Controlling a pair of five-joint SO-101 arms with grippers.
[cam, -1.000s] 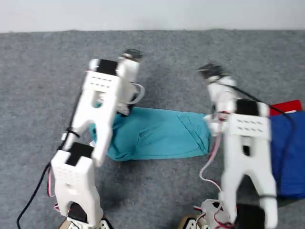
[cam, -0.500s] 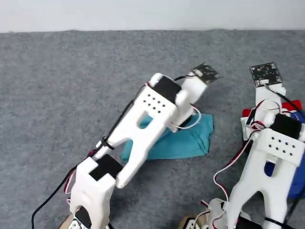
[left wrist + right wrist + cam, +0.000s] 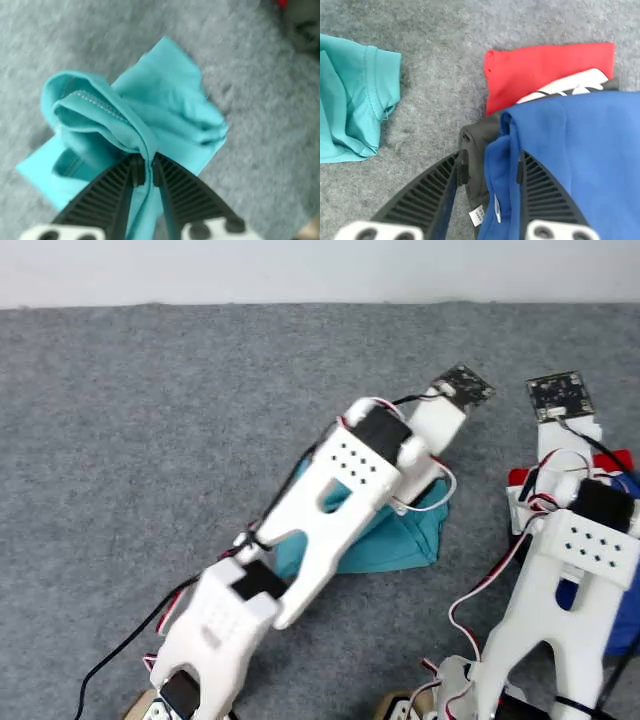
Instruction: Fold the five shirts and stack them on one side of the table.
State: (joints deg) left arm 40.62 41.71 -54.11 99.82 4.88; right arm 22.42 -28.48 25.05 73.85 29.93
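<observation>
A teal shirt lies on the grey carpet, partly under my left arm. My left gripper is shut on a bunched fold of the teal shirt and holds it above the rest of the cloth. At the right edge a stack holds a blue shirt on top, a black one beneath and a red one at the bottom. My right gripper hangs open over the stack's near corner, its fingers either side of the blue and black edges. In the high view the right arm covers most of that stack.
Grey carpet covers the table, with open room across the left and far side. A pale wall runs along the far edge. Cables trail from both arm bases at the near edge.
My left arm has swung right, dragging the teal shirt's left end over toward its right end. The right arm moved right to the stack a second ago and has stayed there since.
</observation>
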